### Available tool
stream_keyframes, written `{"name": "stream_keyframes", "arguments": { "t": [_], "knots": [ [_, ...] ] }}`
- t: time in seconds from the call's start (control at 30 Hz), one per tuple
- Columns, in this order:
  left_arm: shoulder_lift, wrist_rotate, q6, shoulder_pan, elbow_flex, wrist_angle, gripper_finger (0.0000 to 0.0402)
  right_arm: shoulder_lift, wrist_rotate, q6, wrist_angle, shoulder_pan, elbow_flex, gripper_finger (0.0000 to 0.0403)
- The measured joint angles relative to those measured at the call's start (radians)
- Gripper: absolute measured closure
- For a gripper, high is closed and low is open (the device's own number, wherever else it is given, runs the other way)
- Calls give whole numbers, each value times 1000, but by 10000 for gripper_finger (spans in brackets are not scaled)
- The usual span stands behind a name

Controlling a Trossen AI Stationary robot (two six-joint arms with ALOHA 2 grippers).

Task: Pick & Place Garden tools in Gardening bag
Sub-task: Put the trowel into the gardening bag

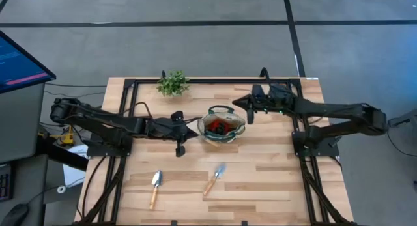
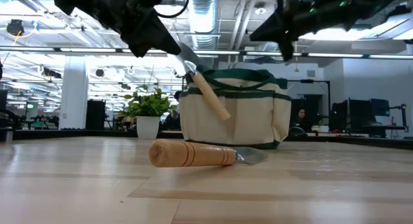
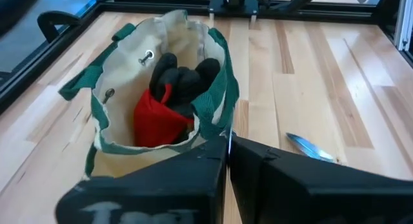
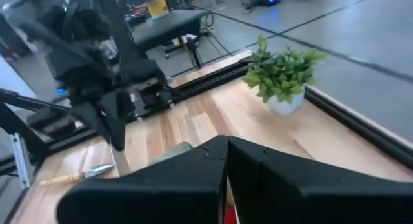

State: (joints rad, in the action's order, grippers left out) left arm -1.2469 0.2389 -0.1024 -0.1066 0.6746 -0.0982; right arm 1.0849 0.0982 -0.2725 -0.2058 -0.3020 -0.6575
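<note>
The gardening bag (image 1: 222,125) sits near the table's middle, a round beige fabric tote with dark green trim, its mouth open upward. The left wrist view looks straight into it: a soft red-and-black fabric item, like gloves, lies in the bottom, with metal snaps on the inner wall. From above that load is only a red and dark smudge.

At the bag's 9 o'clock, the left gripper (image 1: 189,131) is just beside the rim, fingers clenched together. The low view shows a tool with a metal head and pale wooden handle slanting down across the front of the bag right under that arm; whether the pinched fingers grasp it, I cannot tell. The overhead view shows the pale handle at the bag's lower-left rim.

At the bag's 1 o'clock, the right gripper (image 1: 236,101) hangs above the table near the rim, fingers pressed shut with nothing between them.

Out at 7 o'clock, well apart from the bag, a trowel (image 1: 155,187) lies flat on the light planks, silver blade toward the bag. A second trowel (image 1: 214,180) lies at 6 o'clock, tilted. In the low view one turned wooden handle fills the foreground, lying in front of the bag.

At 11 o'clock stands a green potted plant (image 1: 172,83) in a white pot. A black frame (image 1: 215,81) borders the table.
</note>
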Motion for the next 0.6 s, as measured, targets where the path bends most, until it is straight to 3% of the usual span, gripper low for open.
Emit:
{"name": "stream_keyframes", "arguments": {
  "t": [0.17, 0.33, 0.6],
  "knots": [
    [58, 2, 0, 0, 0, 15, 400, -94, -193, 13, 146, 126, 0, 403],
    [143, 51, 48, -10, 0, 53, 400, -102, -364, -18, 238, 238, 0, 403],
    [269, 86, 41, -20, 0, 149, 400, -47, -468, -72, 257, 326, 0, 403]
  ]
}}
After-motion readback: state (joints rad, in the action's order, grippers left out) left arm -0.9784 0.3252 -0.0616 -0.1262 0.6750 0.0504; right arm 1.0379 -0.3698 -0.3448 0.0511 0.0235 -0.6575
